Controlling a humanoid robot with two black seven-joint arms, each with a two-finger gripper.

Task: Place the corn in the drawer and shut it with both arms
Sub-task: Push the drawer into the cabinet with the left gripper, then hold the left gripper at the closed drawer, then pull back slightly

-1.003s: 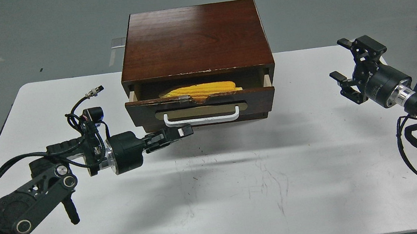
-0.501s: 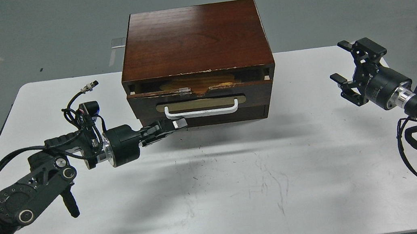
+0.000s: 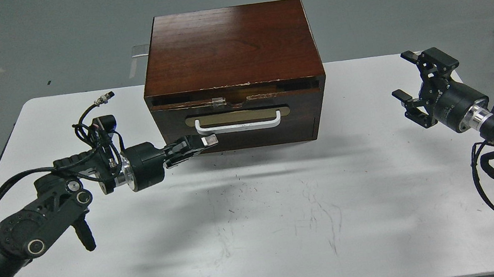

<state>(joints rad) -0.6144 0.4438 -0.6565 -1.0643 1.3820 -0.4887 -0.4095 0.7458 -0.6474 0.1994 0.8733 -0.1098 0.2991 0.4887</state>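
Head view: my left tool, fingers pressed together with nothing between them, sits at the front of the drawer just below the left end of its white handle. The drawer front lies nearly flush with the cabinet, a thin dark gap along its top edge. The corn is out of sight, presumably inside. My right tool, fingers spread and empty, hangs well apart over the bench; the left is nearer, and the remaining push runs straight away from me.
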